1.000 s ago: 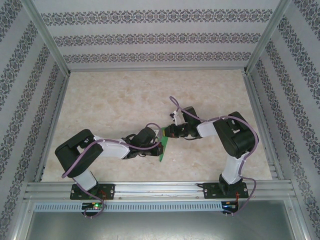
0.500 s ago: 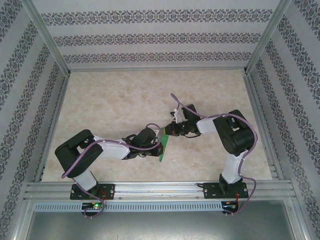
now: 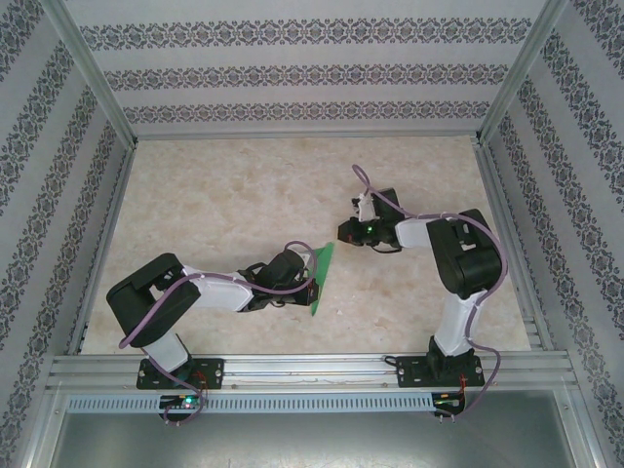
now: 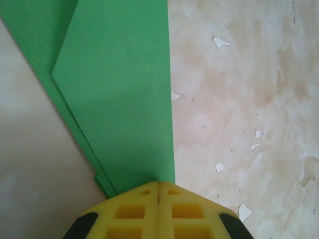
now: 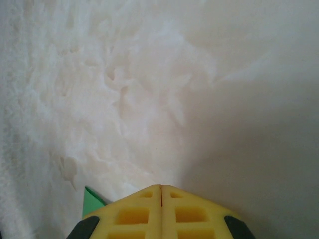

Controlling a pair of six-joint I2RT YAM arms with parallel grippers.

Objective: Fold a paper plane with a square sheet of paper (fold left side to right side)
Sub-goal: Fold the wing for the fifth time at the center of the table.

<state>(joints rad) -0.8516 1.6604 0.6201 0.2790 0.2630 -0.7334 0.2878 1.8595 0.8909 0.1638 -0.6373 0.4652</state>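
The left gripper [image 4: 158, 185] stays shut, pressing down on the bright green folded paper sheet [image 4: 119, 99], near the middle of the near edge of the pale marbled table [image 3: 214, 195]. Farther back, the right gripper [image 3: 343, 232] has moved away from the paper to the right, shut and empty.

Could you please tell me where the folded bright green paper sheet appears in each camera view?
Top external: the folded bright green paper sheet is just below centre.
Left wrist: it covers the upper left, pressed under the shut left gripper.
Right wrist: a small green corner at the bottom left.
Shared landmark: the marbled beige tabletop.
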